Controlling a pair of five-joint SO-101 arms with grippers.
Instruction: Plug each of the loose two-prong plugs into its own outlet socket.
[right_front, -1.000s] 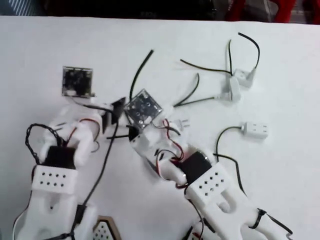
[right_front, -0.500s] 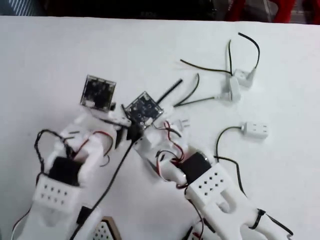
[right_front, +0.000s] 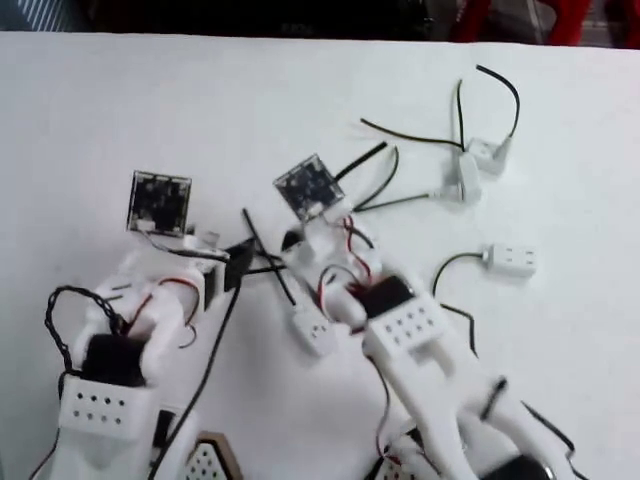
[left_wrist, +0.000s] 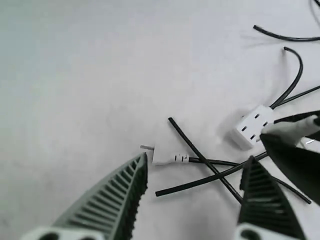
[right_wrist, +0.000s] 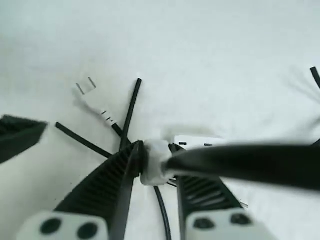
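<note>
My right gripper (right_wrist: 156, 152) is shut on a small white plug (right_wrist: 154, 167) whose thick black cable runs off to one side. In the high view the right gripper (right_front: 293, 243) sits mid-table, facing the left gripper (right_front: 238, 263). The left gripper (left_wrist: 197, 165) stands open just above the table. A loose white two-prong plug (left_wrist: 162, 153) lies just ahead of its fingers, among crossed black cables. That same loose plug (right_wrist: 89, 96) lies on the table ahead of my right gripper. A white socket block (left_wrist: 252, 126) lies close to the right gripper's tip. Another white socket (right_front: 313, 330) lies beside the right arm.
More white sockets on black leads lie at the right: one (right_front: 510, 258) by itself, two (right_front: 467, 178) (right_front: 487, 150) close together farther back. Black cables (right_front: 265, 262) cross between the two grippers. The left and far parts of the white table (right_front: 120, 90) are bare.
The right arm has reached forward and turned, its gripper now farther out and to the right, uncovering a socket beside it. The left arm swung right, then back left.
</note>
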